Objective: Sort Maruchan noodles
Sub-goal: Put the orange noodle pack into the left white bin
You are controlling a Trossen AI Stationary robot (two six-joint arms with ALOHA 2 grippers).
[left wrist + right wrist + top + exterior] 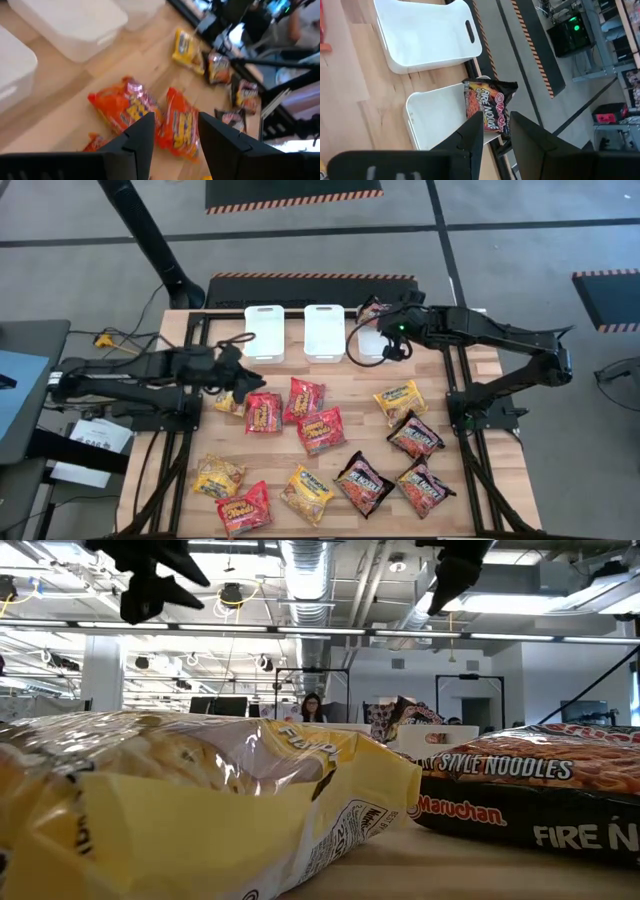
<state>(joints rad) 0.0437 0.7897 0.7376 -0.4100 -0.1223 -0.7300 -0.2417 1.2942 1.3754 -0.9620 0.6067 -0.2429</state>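
Observation:
Several Maruchan noodle packets lie flat on the wooden table: red ones, yellow ones and dark ones. My left gripper hovers open over the table's left part, above the red packets, with nothing between its fingers. My right gripper hangs open high above the rightmost white tub. A dark packet stands on edge at that tub's far end, leaning on its rim.
Two more white tubs stand along the table's far edge, left of the one with the packet. In the low view a yellow packet and a dark one lie close to the near edge. A person sits in the room behind.

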